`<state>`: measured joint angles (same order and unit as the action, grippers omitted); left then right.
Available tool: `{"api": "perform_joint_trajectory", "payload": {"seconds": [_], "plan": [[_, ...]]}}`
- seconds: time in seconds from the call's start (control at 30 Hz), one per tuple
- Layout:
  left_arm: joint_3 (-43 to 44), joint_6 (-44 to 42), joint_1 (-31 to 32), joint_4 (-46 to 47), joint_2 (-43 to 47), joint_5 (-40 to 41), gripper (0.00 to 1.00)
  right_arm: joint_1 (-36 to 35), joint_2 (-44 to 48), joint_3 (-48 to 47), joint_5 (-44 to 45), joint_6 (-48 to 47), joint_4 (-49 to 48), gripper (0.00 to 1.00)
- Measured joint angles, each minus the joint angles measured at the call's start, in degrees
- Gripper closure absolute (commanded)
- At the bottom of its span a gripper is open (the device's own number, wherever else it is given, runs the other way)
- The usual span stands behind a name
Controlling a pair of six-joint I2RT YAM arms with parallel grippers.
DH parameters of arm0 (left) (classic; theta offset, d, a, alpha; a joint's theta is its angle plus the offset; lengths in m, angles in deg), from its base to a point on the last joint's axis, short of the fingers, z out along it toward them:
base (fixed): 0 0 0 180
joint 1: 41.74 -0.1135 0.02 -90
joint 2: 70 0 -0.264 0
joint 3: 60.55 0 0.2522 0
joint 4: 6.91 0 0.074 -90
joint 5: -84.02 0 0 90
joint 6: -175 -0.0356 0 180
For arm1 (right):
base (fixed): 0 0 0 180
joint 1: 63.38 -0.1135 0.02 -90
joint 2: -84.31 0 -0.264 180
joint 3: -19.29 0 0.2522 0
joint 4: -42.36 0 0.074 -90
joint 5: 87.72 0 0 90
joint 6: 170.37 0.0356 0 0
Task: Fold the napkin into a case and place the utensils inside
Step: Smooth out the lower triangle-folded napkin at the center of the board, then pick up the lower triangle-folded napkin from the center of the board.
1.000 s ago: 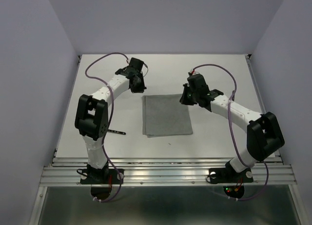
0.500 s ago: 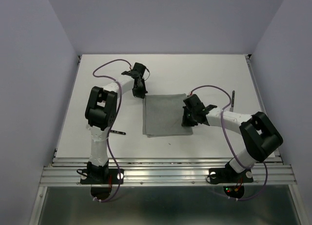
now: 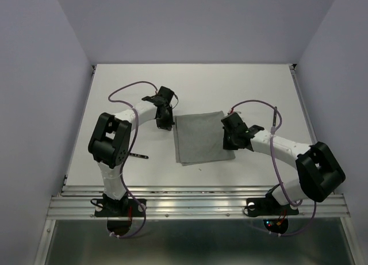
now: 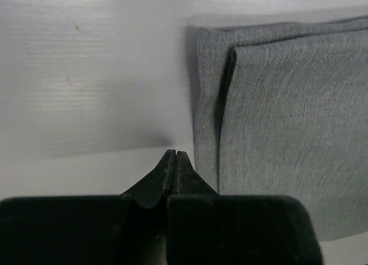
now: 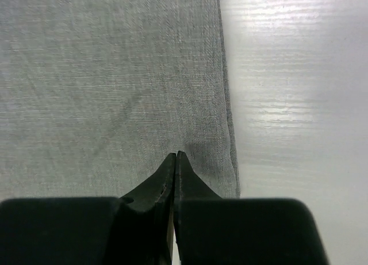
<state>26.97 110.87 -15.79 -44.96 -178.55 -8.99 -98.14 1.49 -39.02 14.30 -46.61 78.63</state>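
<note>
Between the two black two-finger pincers lies the plain mid-grey soft cloth napkin (image 3: 202, 139), folded flat into a layered pad that is close to square and sits a little skewed on the white table (image 3: 115, 92). It is not yet the narrow case. Its slightly longer side seems to run away from the arm bases, so from each pincer the cloth stretches sideways toward the other one.

The left pincer (image 4: 175, 160) is pressed together with nothing between its fingers. Its tips point at bare table, and the napkin's left edge sits just beside them on their right, at the far left corner. The left wrist view shows an upper layer whose edge is set in from the layer beneath. Whether the tips touch the table I cannot tell.

The right pincer (image 5: 175, 159) is likewise pressed together and holds nothing. Its tips are over the cloth, just inside the right edge, which runs ahead of them slightly to their right. Contact with the cloth cannot be confirmed.

Each arm is nearest its own edge. In my judgement the next fold needs one side edge carried across, and a pincer must spread before it can pinch that edge.

A slim dark-handled metal utensil (image 3: 138, 156) lies well behind the left pincer, toward that arm's base, apart from the napkin
</note>
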Motion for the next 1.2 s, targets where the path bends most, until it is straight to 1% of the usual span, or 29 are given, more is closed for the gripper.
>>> {"api": "perform_joint_trajectory", "payload": {"seconds": [0.03,0.1,0.13,0.3,0.33,0.4,0.43,0.5,0.6,0.73,0.8,0.9,1.0,1.13,1.2], "plan": [[-0.44,-0.02,0.15,-0.35,0.81,0.15,1.0,0.0,0.46,-0.35,0.07,-0.46,0.44,0.97],[-0.72,-0.11,0.55,-1.79,2.89,1.25,1.0,-0.13,1.05,-2.64,0.2,-1.55,1.81,0.9],[-0.68,-0.26,0.55,-2.25,3.67,2.19,1.0,-0.22,1.05,-4.04,0.31,-2.23,2.01,0.83],[1.46,-1.25,-1.18,-5.35,6.54,6.69,1.0,-2.29,-0.42,-14.08,1.25,-3.82,2.62,0.69],[2.01,-1.38,-1.7,-5.81,6.58,7.32,0.99,-2.97,-2.05,-17.46,1.7,-4.24,2.36,0.65],[2.97,-1.42,-4.72,-6.32,6.82,8.31,0.97,-4.5,-5.64,-22.14,2.34,-4.44,2.49,0.64],[3.15,-1.4,-6.4,-6.47,7.02,8.48,0.94,-5.38,-8.33,-25.14,2.67,-4.55,2.45,0.61],[3.15,-1.36,-9.57,-6.64,7.43,8.33,0.92,-6.78,-12.68,-29.57,3.13,-4.85,2.12,0.53],[3.15,-1.14,-13.75,-6.82,8.15,7.72,0.88,-9.2,-21.84,-38.47,4.37,-5.64,3.48,0.45],[2.47,-0.9,-17.11,-6.69,10.32,6.84,0.86,-11.17,-31.61,-48.33,5.73,-5.95,4.79,0.42],[1.62,-0.87,-18.08,-6.54,11.63,6.25,0.85,-11.63,-35.23,-51.84,6.34,-5.92,5.66,0.39],[0.04,-0.72,-19.58,-6.27,13.07,5.4,0.83,-12.5,-39.82,-56.96,7.52,-5.9,7.56,0.38],[-1.46,-0.57,-20.94,-6.03,13.75,4.68,0.83,-13.0,-43.21,-60.41,8.72,-5.92,8.37,0.36],[-2.71,-0.5,-21.94,-5.55,13.84,4.22,0.83,-13.33,-46.16,-62.47,10.14,-5.9,8.96,0.34],[-3.1,-0.52,-21.92,-5.46,13.86,3.87,0.83,-13.44,-47.12,-63.04,10.73,-5.9,9.29,0.32]]}}
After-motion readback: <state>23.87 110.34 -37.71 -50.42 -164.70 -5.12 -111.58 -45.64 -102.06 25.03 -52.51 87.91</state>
